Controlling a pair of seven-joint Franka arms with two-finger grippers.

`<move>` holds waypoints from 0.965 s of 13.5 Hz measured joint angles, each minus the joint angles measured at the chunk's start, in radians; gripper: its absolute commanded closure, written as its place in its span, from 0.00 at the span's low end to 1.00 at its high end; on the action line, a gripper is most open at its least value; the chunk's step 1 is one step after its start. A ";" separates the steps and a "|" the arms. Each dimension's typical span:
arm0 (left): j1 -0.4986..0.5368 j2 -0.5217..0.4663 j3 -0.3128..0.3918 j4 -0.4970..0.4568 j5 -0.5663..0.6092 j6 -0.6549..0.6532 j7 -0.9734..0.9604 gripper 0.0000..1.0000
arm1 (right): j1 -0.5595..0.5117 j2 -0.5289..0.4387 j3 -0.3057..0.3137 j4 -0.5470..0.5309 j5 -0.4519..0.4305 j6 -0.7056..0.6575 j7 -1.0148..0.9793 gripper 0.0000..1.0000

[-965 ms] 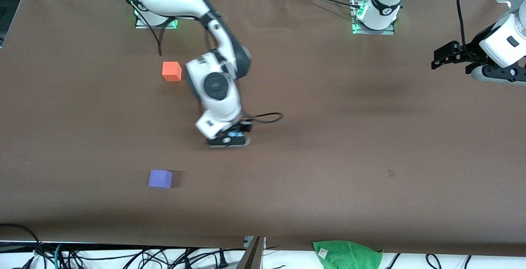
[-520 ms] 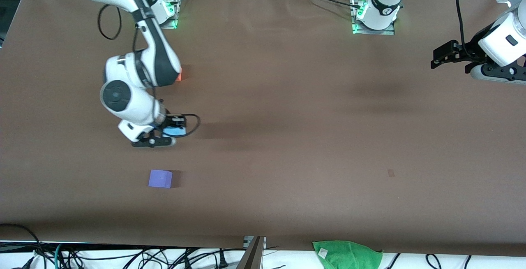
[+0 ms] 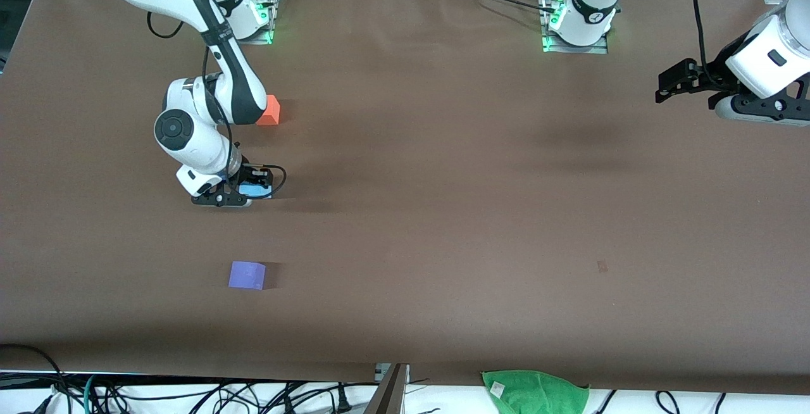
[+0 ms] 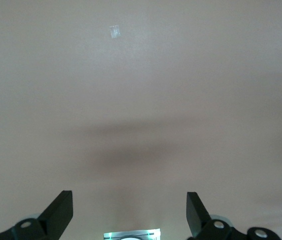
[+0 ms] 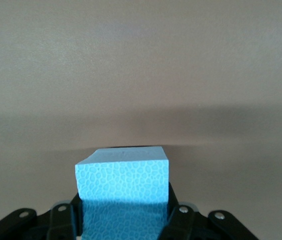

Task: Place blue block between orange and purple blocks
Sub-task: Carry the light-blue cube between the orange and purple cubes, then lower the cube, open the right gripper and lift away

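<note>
**Blue block clamped in the right jaws, down between orange and purple**

Biggest thing in shot is the table [image 3: 443,148], covered in plain brown matte sheeting with a few soft shadows on it. No brand names or readable writing anywhere I can make out; the green cloth has a small white tag but I can't read it, and there's a tiny pale mark on the table surface in the left wrist view that's just as illegible. No containers on the table either.

The right arm reaches from its base down over the right arm's end of the table. The right gripper [image 3: 248,190] has its jaws closed on the blue block [image 3: 255,190], low over the table. In the right wrist view the blue block [image 5: 122,182] sits squarely between the two fingers [image 5: 61,222], with its foamy, pebbled face toward the camera.

The left arm waits at its own end of the table, and the left gripper [image 3: 664,87] hangs up in the air with its jaws spread wide and nothing in them.

The green cloth [image 3: 535,392] is bunched at the table edge nearest the front camera.

The orange block [image 3: 271,111] is partly hidden by the right arm, farther from the front camera than the held block. The purple block [image 3: 247,275] is nearer to that camera. The blue one is roughly between the two.
</note>
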 measured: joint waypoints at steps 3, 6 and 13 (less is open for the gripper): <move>-0.005 0.000 0.006 0.000 0.004 0.000 0.000 0.00 | 0.000 0.014 0.000 0.000 0.015 0.024 0.000 0.63; 0.024 -0.001 -0.043 0.000 0.016 0.000 -0.001 0.00 | 0.001 0.037 0.001 0.000 0.017 0.062 0.001 0.20; 0.039 -0.003 -0.053 0.000 0.017 0.000 -0.001 0.00 | 0.006 -0.014 -0.001 0.085 0.019 -0.062 0.011 0.01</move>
